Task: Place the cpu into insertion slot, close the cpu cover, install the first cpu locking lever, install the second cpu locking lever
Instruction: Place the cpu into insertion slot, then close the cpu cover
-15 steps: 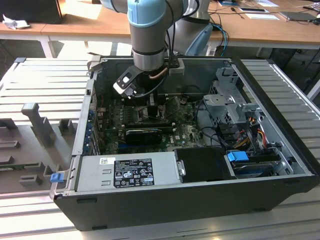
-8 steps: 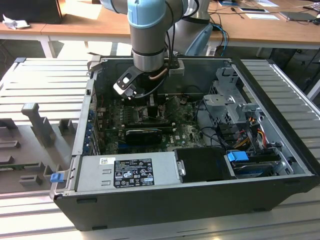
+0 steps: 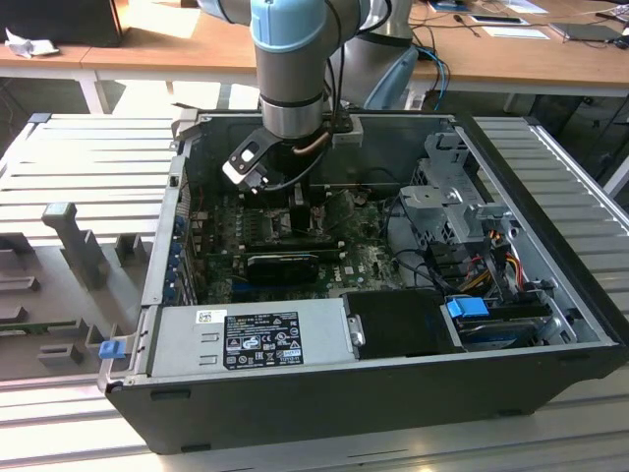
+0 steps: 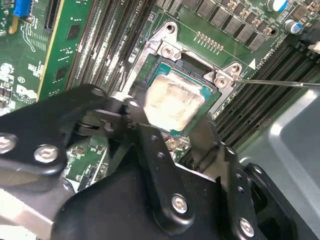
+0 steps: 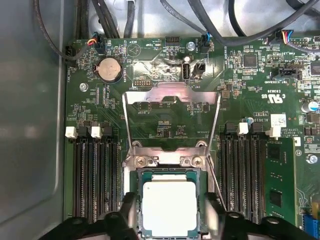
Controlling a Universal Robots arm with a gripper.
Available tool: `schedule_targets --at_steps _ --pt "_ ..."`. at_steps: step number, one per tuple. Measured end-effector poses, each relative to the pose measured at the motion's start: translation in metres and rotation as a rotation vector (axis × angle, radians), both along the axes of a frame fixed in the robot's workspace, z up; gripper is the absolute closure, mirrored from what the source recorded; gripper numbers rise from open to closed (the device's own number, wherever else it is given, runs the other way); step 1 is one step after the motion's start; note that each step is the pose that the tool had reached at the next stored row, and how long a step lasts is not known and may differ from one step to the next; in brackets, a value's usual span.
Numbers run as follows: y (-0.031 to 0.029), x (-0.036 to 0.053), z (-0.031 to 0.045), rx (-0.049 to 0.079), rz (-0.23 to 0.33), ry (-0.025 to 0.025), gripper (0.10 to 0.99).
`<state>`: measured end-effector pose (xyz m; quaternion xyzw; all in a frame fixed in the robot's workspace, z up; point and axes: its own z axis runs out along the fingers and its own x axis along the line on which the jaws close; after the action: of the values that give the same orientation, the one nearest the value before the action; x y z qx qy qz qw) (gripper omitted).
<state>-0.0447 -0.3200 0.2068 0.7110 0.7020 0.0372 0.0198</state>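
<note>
The gripper (image 5: 170,222) is open around the cpu, not holding it; the cpu (image 5: 169,207) is lying flat in the insertion slot (image 4: 167,62), while the cpu cover (image 5: 172,94) is lying swung open past the slot's hinged edge.

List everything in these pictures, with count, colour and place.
chip: one, silver-grey, lying in the socket
socket: one, dark with silver rim, on the board
cover: one, silver, swung open beside the socket
coin battery: one, silver, on the board near the cover
memory slots: several, black, either side of the socket
board: one, green, inside the case
power supply: one, grey, inside the case
case: one, black, open, on the table
table: one, grey, ribbed, under the case
arm: one, light blue, reaching into the case
gripper: one, black, at the chip
</note>
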Motion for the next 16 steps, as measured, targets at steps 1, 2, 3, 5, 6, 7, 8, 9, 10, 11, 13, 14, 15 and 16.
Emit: schedule_targets --at_steps 1,2,3,5,6,7,8,9,10,11,13,14,15,16 --pt "0.0000 0.0000 0.0029 0.000 0.000 0.0010 0.561" --pt "0.0000 0.0001 0.0069 0.000 0.000 0.0025 0.745" --pt "0.0000 0.0001 0.0079 0.000 0.000 0.0028 0.804" --pt "0.0000 0.0001 0.0106 0.000 0.000 0.0034 0.980" --pt "0.0000 0.0001 0.0119 0.000 0.000 0.0033 0.980" --pt "0.0000 0.0001 0.0128 0.000 0.000 0.0034 0.980" --pt "0.0000 0.0001 0.0141 0.000 0.000 0.0033 0.980" --pt "0.0000 0.0001 0.0151 0.000 -0.001 0.0033 0.980" --pt "0.0000 0.0001 0.0157 0.000 -0.001 0.0034 0.980" --pt "0.0000 0.0001 0.0161 0.000 -0.001 0.0034 0.980" --pt "0.0000 0.0001 0.0168 0.000 -0.001 0.0034 0.980" --pt "0.0000 0.0002 0.0168 0.000 -0.001 0.0031 0.980" --pt "0.0000 0.0004 0.0169 0.001 -0.002 0.0035 0.980" --pt "-0.0001 0.0012 0.0169 0.001 -0.002 0.0039 0.980"
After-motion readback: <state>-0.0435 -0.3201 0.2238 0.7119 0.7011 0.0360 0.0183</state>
